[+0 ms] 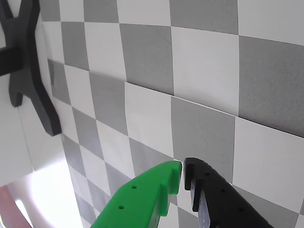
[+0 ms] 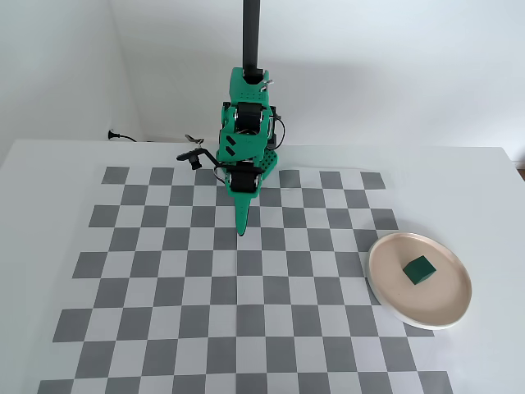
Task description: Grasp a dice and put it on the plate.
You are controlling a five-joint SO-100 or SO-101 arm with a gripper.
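In the fixed view the dark green dice lies inside the round pinkish-beige plate at the right edge of the checkered mat. My gripper hangs over the middle of the mat, pointing down, far to the left of the plate. In the wrist view the gripper shows a green finger and a black finger with their tips almost touching and nothing between them. The dice does not show in the wrist view.
The grey and white checkered mat covers the white table. A black post rises behind the arm. A black X-shaped stand foot shows at the wrist view's upper left. Cables lie beside the arm's base.
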